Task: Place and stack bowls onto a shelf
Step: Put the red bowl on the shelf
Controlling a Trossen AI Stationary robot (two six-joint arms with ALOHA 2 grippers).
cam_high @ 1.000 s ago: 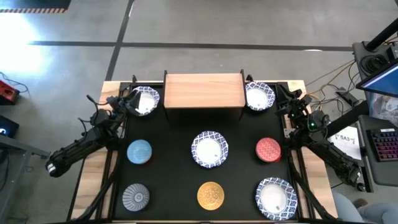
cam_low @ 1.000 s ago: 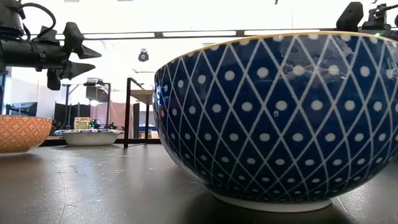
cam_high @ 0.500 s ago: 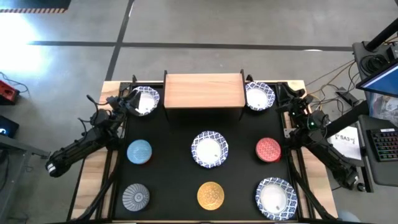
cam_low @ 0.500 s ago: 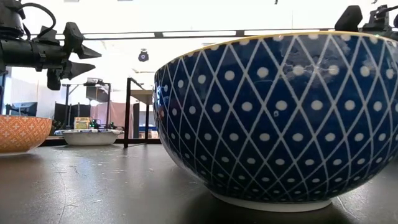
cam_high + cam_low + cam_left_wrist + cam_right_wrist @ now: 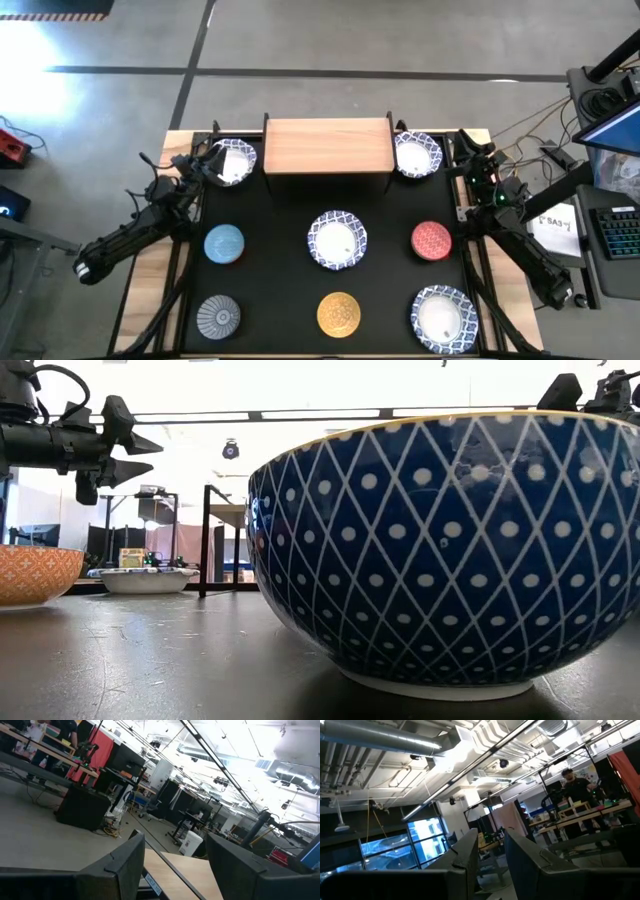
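The shelf (image 5: 327,145) stands at the table's far middle, its wooden top bare. White blue-rimmed bowls rest on their bases on the table: far left (image 5: 232,160), far right (image 5: 417,155), centre (image 5: 337,240), near right (image 5: 443,318). Small bowls also stand on the table: blue (image 5: 224,243), red (image 5: 432,240), golden yellow (image 5: 339,313), grey (image 5: 219,316). My left gripper (image 5: 206,162) hovers open above the left rim of the far-left bowl, high above the table in the low view (image 5: 140,457). My right gripper (image 5: 466,150) hangs open with a narrow gap, right of the far-right bowl.
In the low view a yellow-rimmed bowl with a blue dotted outside (image 5: 450,550) fills the foreground and hides most of the table. A shelf leg (image 5: 205,540) and a white bowl (image 5: 150,580) show behind it. Both wrist views look out into the room.
My right gripper has drifted a little toward the table's far edge, beside the far-right bowl. The bowls have stayed in place.
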